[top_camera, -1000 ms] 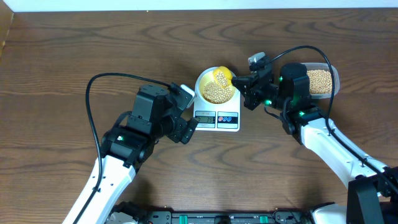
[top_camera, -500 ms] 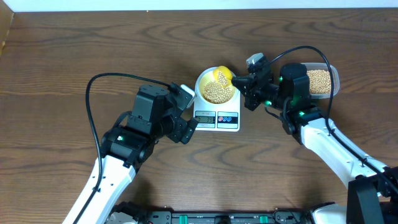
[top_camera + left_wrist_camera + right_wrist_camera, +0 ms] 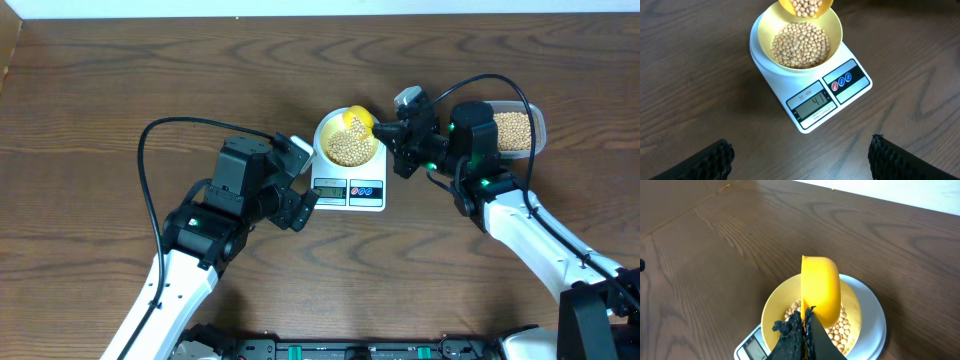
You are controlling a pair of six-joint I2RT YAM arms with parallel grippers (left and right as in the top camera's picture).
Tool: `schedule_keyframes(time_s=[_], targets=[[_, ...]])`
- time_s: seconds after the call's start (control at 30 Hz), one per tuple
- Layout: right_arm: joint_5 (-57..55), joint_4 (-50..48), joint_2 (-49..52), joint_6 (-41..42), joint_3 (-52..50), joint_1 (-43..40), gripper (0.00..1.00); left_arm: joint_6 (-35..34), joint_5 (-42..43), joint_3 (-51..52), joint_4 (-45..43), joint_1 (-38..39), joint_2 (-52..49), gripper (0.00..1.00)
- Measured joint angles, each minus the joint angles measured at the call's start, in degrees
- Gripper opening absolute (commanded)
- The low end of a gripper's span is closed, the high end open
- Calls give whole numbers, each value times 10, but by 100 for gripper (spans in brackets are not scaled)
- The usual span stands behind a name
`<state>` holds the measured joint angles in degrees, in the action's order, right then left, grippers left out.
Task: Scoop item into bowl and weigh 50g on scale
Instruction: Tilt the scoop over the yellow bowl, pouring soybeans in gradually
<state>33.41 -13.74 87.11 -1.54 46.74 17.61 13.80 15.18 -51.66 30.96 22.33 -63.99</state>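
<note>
On the left, the left gripper (image 3: 302,207) hung well above the table (image 3: 100,100), just beside the near-left corner of the scale (image 3: 348,190). Its jaws stood wide apart with nothing between them. From its own camera the two dark fingertips (image 3: 715,155) sat at the bottom corners, with bare wood between.

The scale lay flat near the middle of the table, its display and three round buttons along the near edge. The display (image 3: 812,104) read what looked like 41. On the scale's far end sat the bowl (image 3: 322,140), with a heap of beans (image 3: 348,148) covering its bottom.

Over the bowl's far-right rim a yellow scoop (image 3: 357,122) was tipped, mouth toward the bowl, with beans visible inside it. I could not tell whether it touched the rim. The right gripper (image 3: 388,132) had its fingers pinched tight on the scoop's handle, reaching in from the right.

Further right, partly hidden under the right arm, stood a clear container (image 3: 541,128) with more beans in it, well apart from the scale.
</note>
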Motion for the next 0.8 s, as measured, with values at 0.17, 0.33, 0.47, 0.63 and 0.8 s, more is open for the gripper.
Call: schedule_keyframes(time_s=[0.17,0.33,0.47,0.63,0.8], targets=[[0,0,0,-7,0,0,1,0,0,0,0,0,0,88],[0,0,0,-11,0,0,1,0,0,0,0,0,0,88],[0,0,0,-19,0,0,1,0,0,0,0,0,0,88],[0,0,0,-21,0,0,1,0,0,0,0,0,0,88],[0,0,0,-23,0,0,1,0,0,0,0,0,0,88]])
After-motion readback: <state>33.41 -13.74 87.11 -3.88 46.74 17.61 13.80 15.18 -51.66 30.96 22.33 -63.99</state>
